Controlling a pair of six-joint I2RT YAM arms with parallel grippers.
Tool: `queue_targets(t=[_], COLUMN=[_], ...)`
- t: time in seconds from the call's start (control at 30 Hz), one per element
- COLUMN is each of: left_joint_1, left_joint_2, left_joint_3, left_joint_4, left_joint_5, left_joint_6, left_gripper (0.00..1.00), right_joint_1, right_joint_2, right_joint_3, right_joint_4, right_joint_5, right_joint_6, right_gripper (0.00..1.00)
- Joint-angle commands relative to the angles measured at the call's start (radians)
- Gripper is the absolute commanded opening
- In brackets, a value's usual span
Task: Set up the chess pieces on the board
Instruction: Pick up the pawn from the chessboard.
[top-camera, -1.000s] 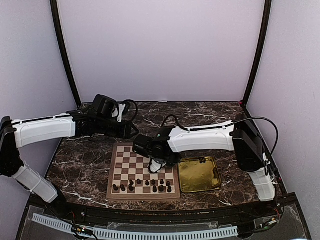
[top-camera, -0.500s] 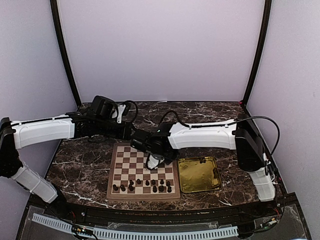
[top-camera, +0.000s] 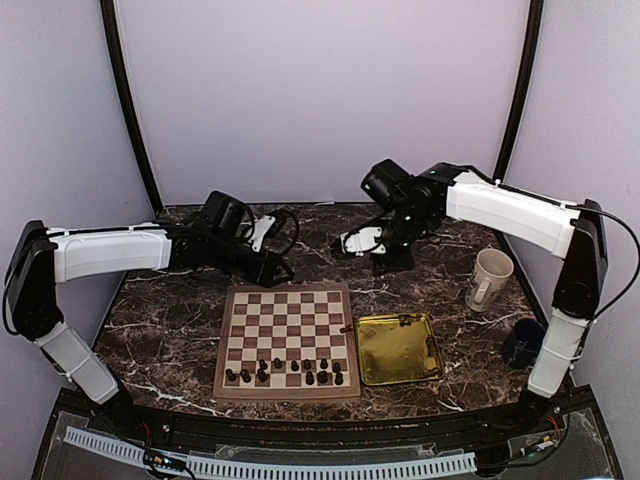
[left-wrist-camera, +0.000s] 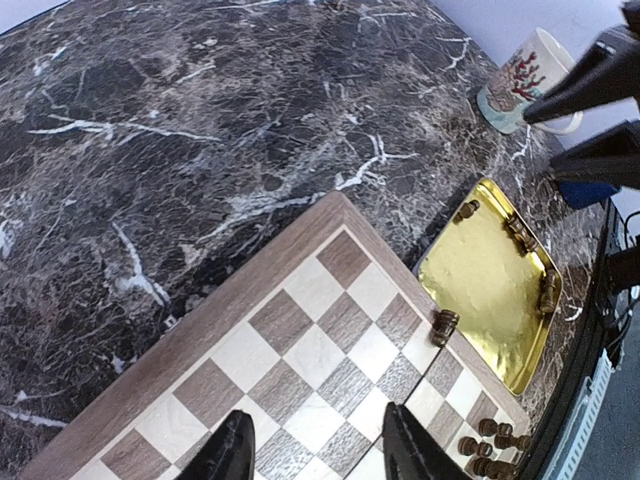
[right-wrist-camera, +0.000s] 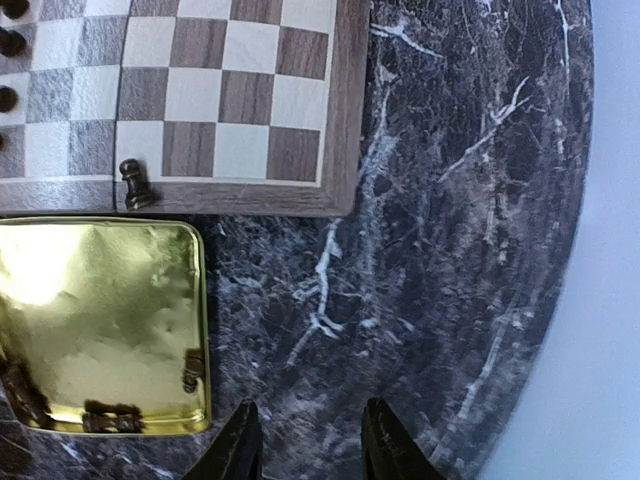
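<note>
1. Seen from overhead, the board (top-camera: 287, 340) lies on the marble table (top-camera: 165, 325). Most pieces (top-camera: 290, 372) stand along its near rows, and a gold tray (top-camera: 398, 350) sits just beside its right edge.
2. Both arms reach over the table's far side. This view takes in a dark cup (top-camera: 522, 342) near the mug (top-camera: 488, 279).
3. The left wrist camera shows the left fingers (left-wrist-camera: 232, 455) partly open and empty above the board. A lone piece (left-wrist-camera: 444, 325) sits on the border next to the tray.
4. The right wrist camera shows the right fingers (right-wrist-camera: 240, 445) parted and empty over bare table. A few more pieces lie along the tray's rim.
</note>
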Motion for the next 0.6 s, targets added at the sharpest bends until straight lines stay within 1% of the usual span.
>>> queue_targets(t=[0.0, 0.07, 0.1, 0.2, 0.3, 0.4, 0.57], left_joint_1=[-0.066, -0.112, -0.132, -0.170, -0.192, -0.205, -0.213], left_joint_2=[0.015, 0.032, 0.041, 0.075, 0.106, 0.115, 0.111], left_joint_3=[-0.006, -0.001, 0.001, 0.011, 0.036, 0.046, 0.023], left_joint_4=[0.047, 0.050, 0.049, 0.038, -0.003, -0.024, 0.045], left_joint_5=[0.074, 0.033, 0.021, 0.020, 0.022, 0.022, 0.054], left_joint_6=[0.104, 0.161, 0.185, 0.237, 0.279, 0.311, 0.347], left_gripper=[0.46, 0.46, 0.46, 0.46, 0.46, 0.46, 0.45], right_joint_1=[-0.145, -0.194, -0.211, -0.221, -0.223, -0.222, -0.223], right_joint_2=[-0.083, -0.156, -0.188, -0.264, -0.281, -0.291, -0.313], right_joint_3=[-0.135, -0.233, -0.291, -0.429, -0.485, -0.522, -0.602], right_joint_4=[0.091, 0.204, 0.257, 0.406, 0.434, 0.447, 0.487], right_joint_5=[-0.467, -0.592, -0.622, -0.620, -0.626, -0.683, -0.744], right_joint_6=[0.138, 0.201, 0.245, 0.331, 0.362, 0.386, 0.395], right_gripper=[0.35, 0.36, 0.36, 0.39, 0.39, 0.39, 0.39])
